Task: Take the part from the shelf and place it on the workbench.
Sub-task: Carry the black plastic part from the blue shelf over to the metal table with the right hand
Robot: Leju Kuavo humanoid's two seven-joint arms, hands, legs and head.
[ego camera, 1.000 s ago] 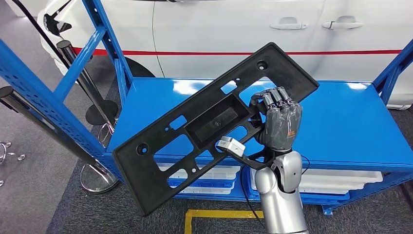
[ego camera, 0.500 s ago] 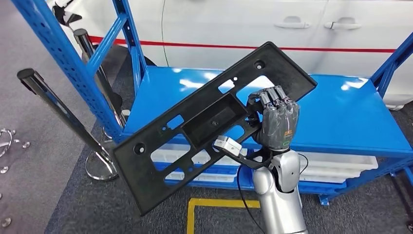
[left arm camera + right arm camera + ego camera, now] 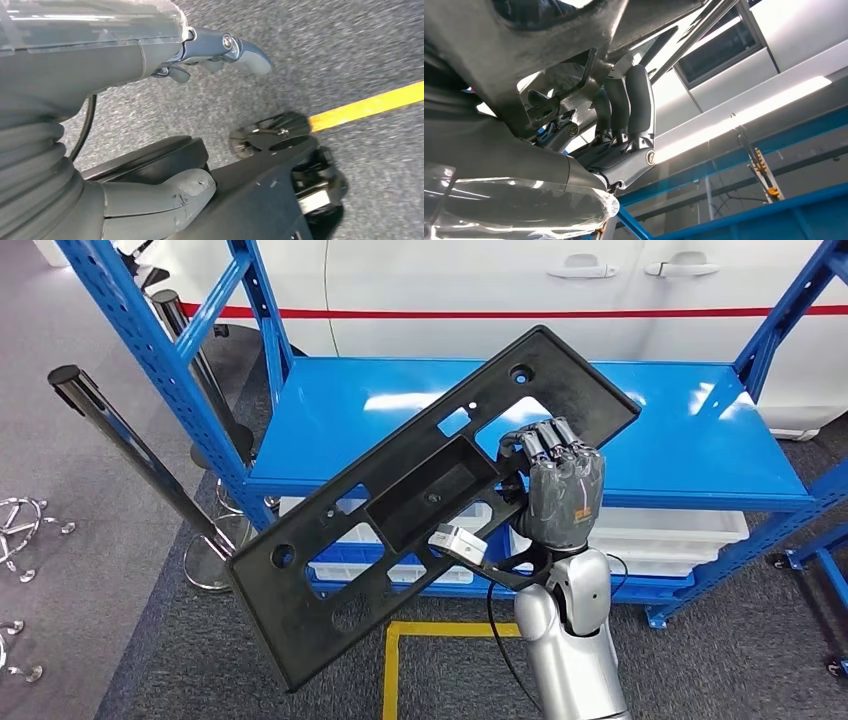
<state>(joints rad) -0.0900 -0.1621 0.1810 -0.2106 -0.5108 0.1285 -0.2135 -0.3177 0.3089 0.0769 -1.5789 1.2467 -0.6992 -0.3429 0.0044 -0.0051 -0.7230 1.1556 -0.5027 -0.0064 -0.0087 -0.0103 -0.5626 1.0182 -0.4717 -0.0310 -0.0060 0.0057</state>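
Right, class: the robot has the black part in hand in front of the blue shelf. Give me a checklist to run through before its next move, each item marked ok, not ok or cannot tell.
1. Right hand grips the black part, fingers hooked through an opening: ok.
2. Part lifted clear of the blue shelf: ok.
3. Part level: not ok, it tilts, low end toward the floor.
4. Low end clear of the black post: ok, apart.
5. Left hand empty: ok, holds nothing.
6. Workbench ready: cannot tell.
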